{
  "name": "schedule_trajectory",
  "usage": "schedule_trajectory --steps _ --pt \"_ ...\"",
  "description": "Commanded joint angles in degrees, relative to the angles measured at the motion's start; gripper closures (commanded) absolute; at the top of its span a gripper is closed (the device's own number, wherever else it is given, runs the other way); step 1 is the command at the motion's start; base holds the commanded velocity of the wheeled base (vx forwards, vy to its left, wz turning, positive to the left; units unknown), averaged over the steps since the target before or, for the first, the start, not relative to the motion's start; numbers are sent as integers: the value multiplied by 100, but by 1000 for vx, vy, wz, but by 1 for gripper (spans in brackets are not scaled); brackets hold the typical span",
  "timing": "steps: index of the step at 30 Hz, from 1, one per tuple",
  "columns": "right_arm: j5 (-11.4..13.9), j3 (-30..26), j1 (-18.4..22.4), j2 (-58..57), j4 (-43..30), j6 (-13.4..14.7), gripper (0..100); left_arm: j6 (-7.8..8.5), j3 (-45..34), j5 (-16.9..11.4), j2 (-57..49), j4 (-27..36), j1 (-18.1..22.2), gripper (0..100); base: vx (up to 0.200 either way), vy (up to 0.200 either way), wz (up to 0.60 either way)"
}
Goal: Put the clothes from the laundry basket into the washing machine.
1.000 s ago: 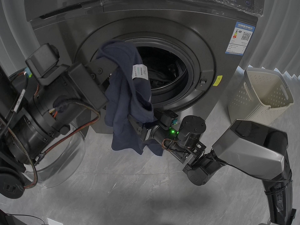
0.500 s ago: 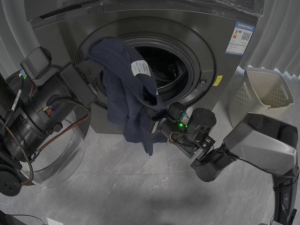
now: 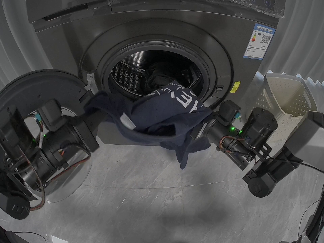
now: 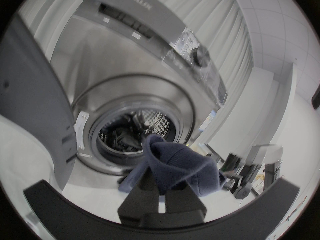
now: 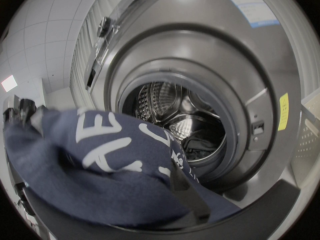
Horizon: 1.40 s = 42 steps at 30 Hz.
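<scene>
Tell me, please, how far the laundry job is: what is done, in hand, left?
Done: dark clothes lie in the washing machine drum. In hand: the left gripper and right gripper hold a navy garment stretched before the drum's mouth, not yet inside. Left: push it in; the laundry basket looks empty.

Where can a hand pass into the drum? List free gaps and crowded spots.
Free: the upper half of the drum opening, above the navy garment; the bare floor below it. Crowded: the lower rim, where the garment stretches between left gripper and right gripper; dark clothes lie deep inside the drum.
</scene>
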<state>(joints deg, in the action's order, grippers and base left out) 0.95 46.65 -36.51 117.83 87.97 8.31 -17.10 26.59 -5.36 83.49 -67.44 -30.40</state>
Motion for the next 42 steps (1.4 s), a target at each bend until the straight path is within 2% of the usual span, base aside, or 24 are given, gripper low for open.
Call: schedule_trajectory --steps 1,2,7,13,22,23,27,32,36,39,42 --pt "-16 -69 -23 -463 19 12 100 23 -514 -26 554 -50 43 100 0 0 0" --pt "-16 -60 -23 -463 19 12 100 23 -558 -35 589 -59 43 100 0 0 0" --pt "-121 116 -199 -410 27 179 100 260 -769 -26 1371 -375 34 100 0 0 0" --pt "-227 142 -313 -428 -34 179 100 225 -892 -26 1907 -1412 43 100 0 0 0" --pt "-227 142 -313 -428 -25 188 100 234 -1068 -52 2074 -1571 -1 100 0 0 0" --pt "-227 151 -313 -419 -25 188 100 225 -1094 -52 2066 -1571 -9 0 0 0 0" --pt "-227 177 -313 -410 -25 188 100 199 -1235 -52 2013 -1571 -53 0 0 0 0" --pt "-227 248 -304 -393 -34 179 100 225 -1877 -52 1811 -1562 -264 0 0 0 0" --pt "-227 424 -304 -358 -78 179 100 260 -2430 -79 1776 -1579 -607 0 0 0 0" --pt "-227 459 -313 -287 -78 171 100 269 -2465 -123 1758 -1588 -800 0 0 0 0" --pt "-227 397 -366 -217 -52 179 100 260 -2114 -202 1688 -1711 -915 0 0 0 0"
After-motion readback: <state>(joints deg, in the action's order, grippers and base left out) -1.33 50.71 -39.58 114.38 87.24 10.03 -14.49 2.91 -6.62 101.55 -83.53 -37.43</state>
